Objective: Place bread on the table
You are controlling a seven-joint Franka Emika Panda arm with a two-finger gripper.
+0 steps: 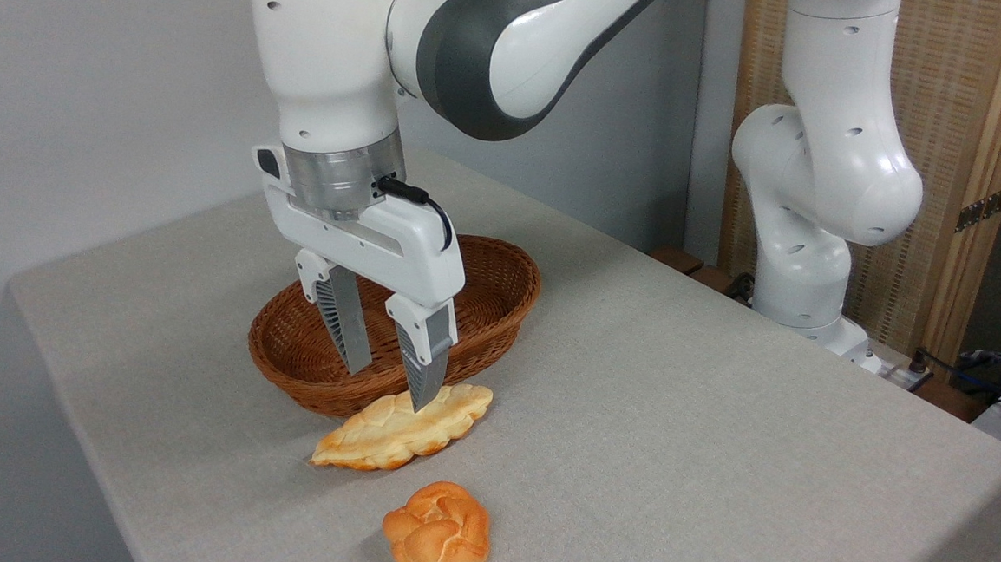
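Note:
The bread (438, 533), a small round knotted bun with a golden-orange crust, lies on the grey table (674, 431) near its front edge. My gripper (390, 385) hangs open over the front rim of the wicker basket, well behind the bun and apart from it. Nothing sits between its fingers. The right fingertip (424, 394) shows in front of the far end of a flat braided loaf; I cannot tell whether it touches.
A brown oval wicker basket (500, 281) stands behind the gripper, its visible inside bare. A long flat braided loaf (387, 435) lies on the cloth against the basket's front. The arm's white base (814, 274) rises at the table's right back edge.

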